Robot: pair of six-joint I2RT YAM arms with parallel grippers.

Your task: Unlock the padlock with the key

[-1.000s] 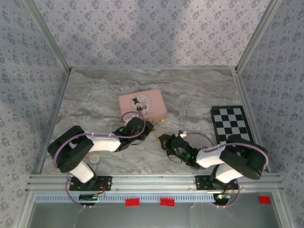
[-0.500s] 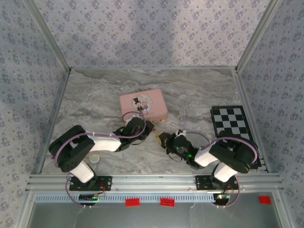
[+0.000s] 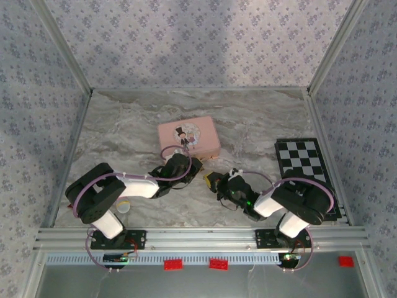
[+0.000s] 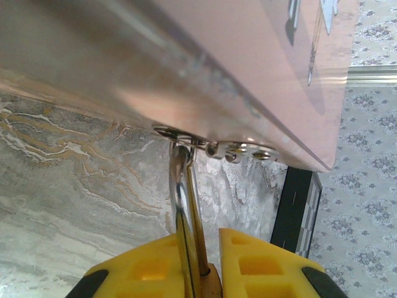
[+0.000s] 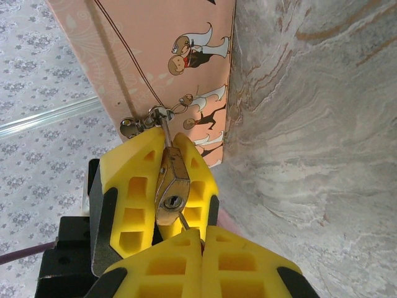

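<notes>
Left pincer (image 4: 200, 243), padlock (image 5: 170, 192) clamped between fingers (image 5: 127, 186)

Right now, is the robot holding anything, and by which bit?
Left gripper clamps the padlock by its brass body. Right gripper pinches the key by its back end, its thin tip poking out.

Marbled tabletop (image 3: 124, 133), floral-papered walls (image 3: 198, 40)

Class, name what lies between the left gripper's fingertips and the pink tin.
The padlock, its silver shackle reaching from the left gripper to the tin; left wrist view.
</notes>
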